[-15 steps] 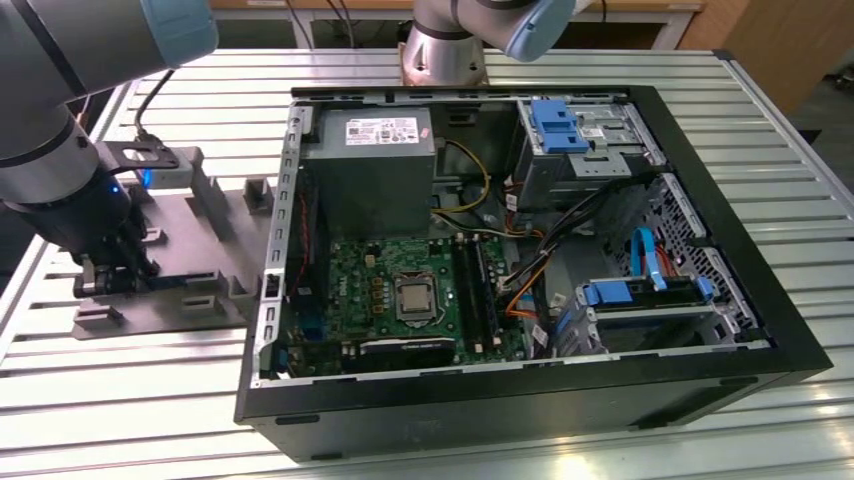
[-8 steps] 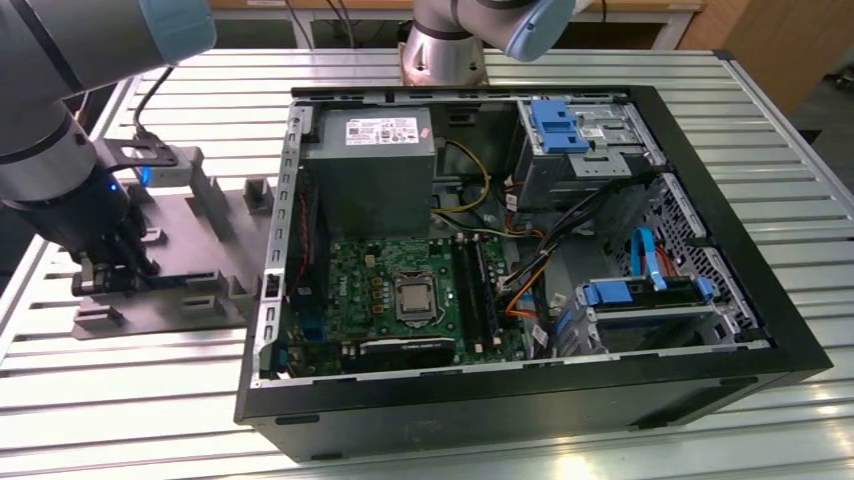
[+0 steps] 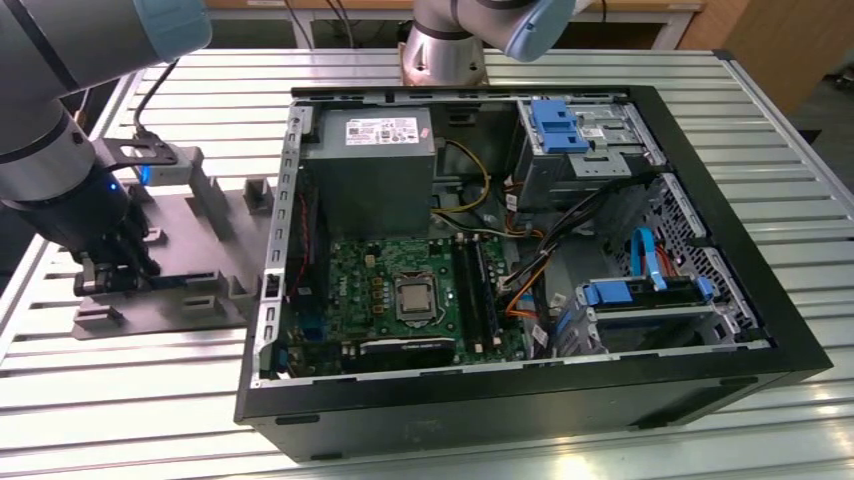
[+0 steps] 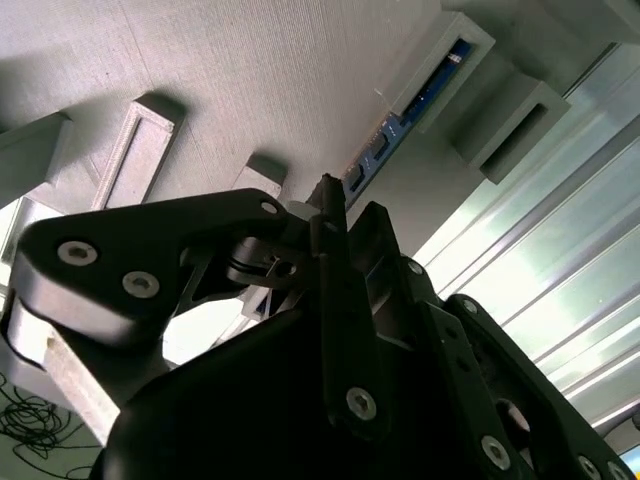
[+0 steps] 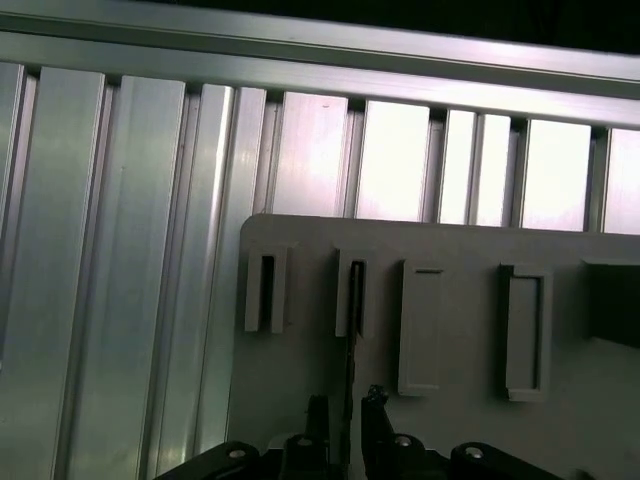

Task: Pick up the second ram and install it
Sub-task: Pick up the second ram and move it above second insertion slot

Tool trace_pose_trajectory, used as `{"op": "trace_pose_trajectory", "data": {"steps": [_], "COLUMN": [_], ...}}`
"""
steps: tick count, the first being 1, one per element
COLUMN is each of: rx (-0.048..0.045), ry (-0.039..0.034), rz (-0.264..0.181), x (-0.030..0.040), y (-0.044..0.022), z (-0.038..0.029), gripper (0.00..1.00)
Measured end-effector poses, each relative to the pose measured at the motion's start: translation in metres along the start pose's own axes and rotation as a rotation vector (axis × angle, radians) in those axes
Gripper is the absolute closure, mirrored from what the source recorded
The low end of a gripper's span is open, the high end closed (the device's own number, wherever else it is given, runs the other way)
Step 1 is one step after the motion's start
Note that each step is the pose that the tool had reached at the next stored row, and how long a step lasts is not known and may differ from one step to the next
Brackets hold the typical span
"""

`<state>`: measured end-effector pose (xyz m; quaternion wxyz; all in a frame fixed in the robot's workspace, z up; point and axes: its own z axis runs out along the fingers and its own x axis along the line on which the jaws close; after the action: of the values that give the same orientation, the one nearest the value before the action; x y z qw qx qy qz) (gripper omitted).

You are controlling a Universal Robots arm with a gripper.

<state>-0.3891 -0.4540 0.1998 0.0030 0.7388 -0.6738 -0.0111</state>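
We count one grey robot arm [image 3: 54, 150], and its one black two-fingered gripper [image 3: 114, 275] is lowered onto the one grey moulded plastic tray [image 3: 200, 290] at the exterior view's left. There is one thin, dark blue-green memory stick, the second ram [image 5: 352, 340]. It stands on edge in a slotted block of the tray. In both wrist views the gripper's jaws are parted, with the stick's near end between them and a narrow strip of tray showing on either side. In the first wrist view we count five raised rectangular blocks in a row on the tray.

Beside the tray lies one black computer case [image 3: 534, 400], open on top. In it are one green motherboard [image 3: 374, 270] and one grey boxy power supply [image 3: 367, 170].

Tray and case both rest on a table of ribbed silver aluminium slats [image 3: 134, 390]. Beyond the table's far corner we see brown wooden panelling [image 3: 781, 45].
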Motion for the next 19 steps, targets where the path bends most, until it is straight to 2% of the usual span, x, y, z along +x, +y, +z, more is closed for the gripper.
{"op": "trace_pose_trajectory", "data": {"steps": [5, 6, 12, 13, 19], "rx": [0.0001, 0.0001, 0.0001, 0.0001, 0.0001], "ry": [0.0000, 0.0000, 0.0000, 0.0000, 0.0000], "rz": [0.000, 0.000, 0.000, 0.000, 0.000], "x": [0.0000, 0.0000, 0.0000, 0.0000, 0.0000], "y": [0.0000, 0.0000, 0.0000, 0.0000, 0.0000], "z": [0.0000, 0.0000, 0.0000, 0.0000, 0.0000], "gripper": [0.74, 0.81, 0.82, 0.89, 0.89]}}
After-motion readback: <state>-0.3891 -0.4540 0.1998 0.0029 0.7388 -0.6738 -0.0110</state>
